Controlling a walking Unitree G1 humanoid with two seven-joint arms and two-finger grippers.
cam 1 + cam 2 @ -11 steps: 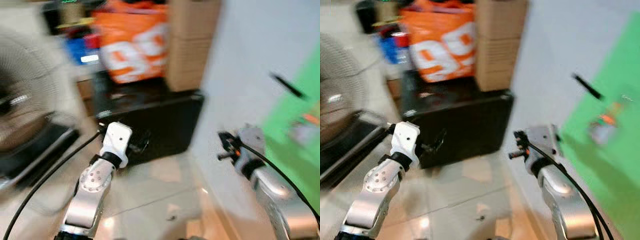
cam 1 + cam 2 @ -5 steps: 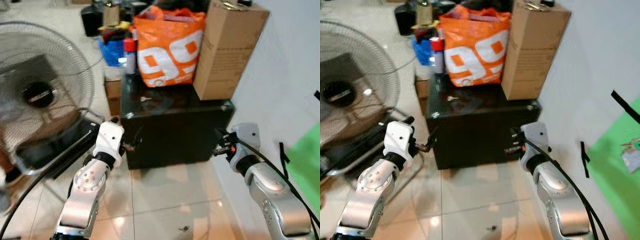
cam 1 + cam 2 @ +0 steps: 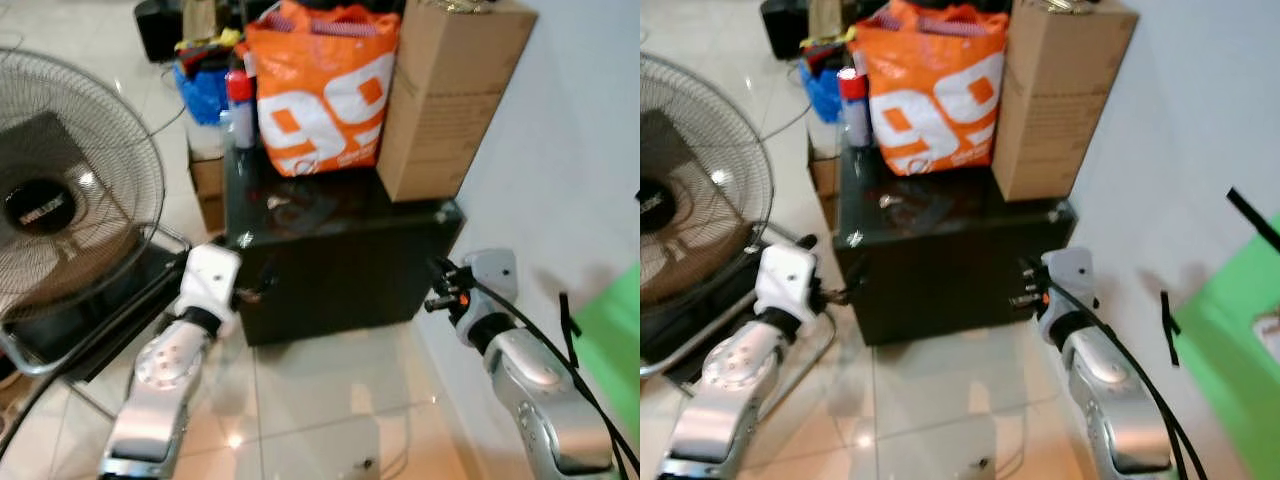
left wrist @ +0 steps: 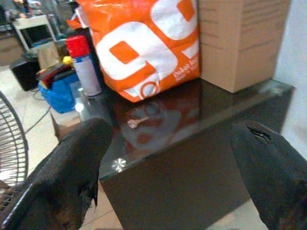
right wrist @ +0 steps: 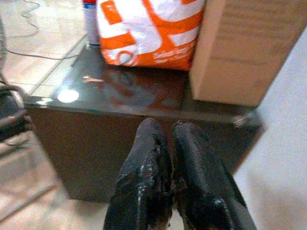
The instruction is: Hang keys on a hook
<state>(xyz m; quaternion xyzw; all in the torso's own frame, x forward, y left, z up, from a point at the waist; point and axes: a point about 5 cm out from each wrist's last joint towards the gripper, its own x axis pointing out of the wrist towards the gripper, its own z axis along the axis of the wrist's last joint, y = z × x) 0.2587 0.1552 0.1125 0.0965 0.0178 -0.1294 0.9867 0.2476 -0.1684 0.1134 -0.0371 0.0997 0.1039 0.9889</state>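
The whole scene is now framed differently from a second ago: the blur of the turn is gone, and the view has swung off the wall with the green sheet point(image 3: 1240, 350) toward the black bench point(image 3: 340, 270), which is now squarely ahead and a little closer than half a second ago. This is read as a move of the camera, not of the things. The approach is judged to be nearly finished and the pick-up not yet begun.

On the bench an orange bag point(image 3: 320, 85) and a cardboard box point(image 3: 450, 95) are stood side by side against the white wall, with a red-capped spray can point(image 3: 238, 105) beside the bag. A standing fan point(image 3: 70, 200) is seen on the floor to the robot's left.

The key point(image 4: 137, 122) is seen lying flat on the glossy bench top, in front of the bag and near the left edge, untouched. No hook can be made out with certainty.

The left tool point(image 4: 172, 158) is held before the bench front, its fingers point(image 4: 72, 167) spread wide, with the key framed between them but well apart. The right tool point(image 5: 165, 163) is held near the bench's right corner, its fingers pressed together on nothing.

A reach up and over the bench edge is judged to be needed next.
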